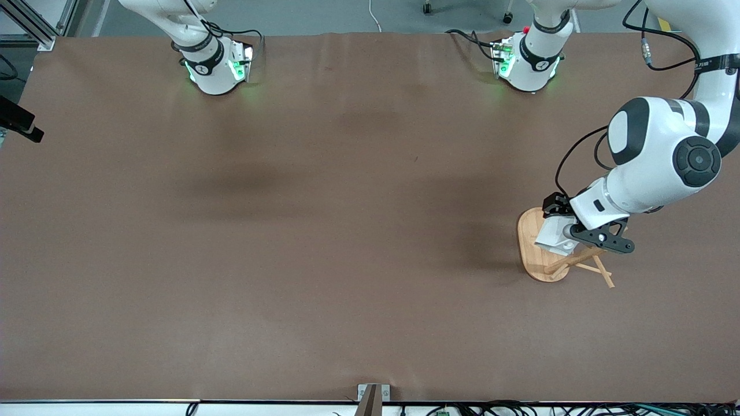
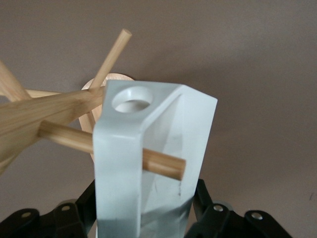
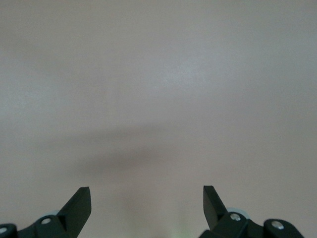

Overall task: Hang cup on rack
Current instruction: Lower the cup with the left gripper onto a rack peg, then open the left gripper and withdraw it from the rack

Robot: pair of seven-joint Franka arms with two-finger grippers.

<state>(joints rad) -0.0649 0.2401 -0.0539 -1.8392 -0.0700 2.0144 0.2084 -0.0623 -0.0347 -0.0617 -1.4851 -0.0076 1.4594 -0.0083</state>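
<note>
The white faceted cup (image 1: 553, 238) hangs over the bamboo rack (image 1: 531, 245) at the left arm's end of the table. My left gripper (image 1: 562, 231) is opening to let go of the cup, its black fingers (image 2: 204, 196) on both sides of the cup's body. In the left wrist view the cup (image 2: 119, 188) fills the middle, and a rack peg (image 2: 162, 163) runs through its handle, the peg's end sticking out past it. The handle's round hole (image 2: 132, 98) faces up. My right gripper (image 3: 147, 196) stands open over bare table with nothing between its fingers.
The rack's oval base (image 1: 527, 231) sits on the brown table (image 1: 324, 231), with other pegs (image 1: 601, 273) pointing toward the front camera. Both arm bases (image 1: 214, 63) stand along the table's robot edge. A metal bracket (image 1: 373, 396) is at the front edge.
</note>
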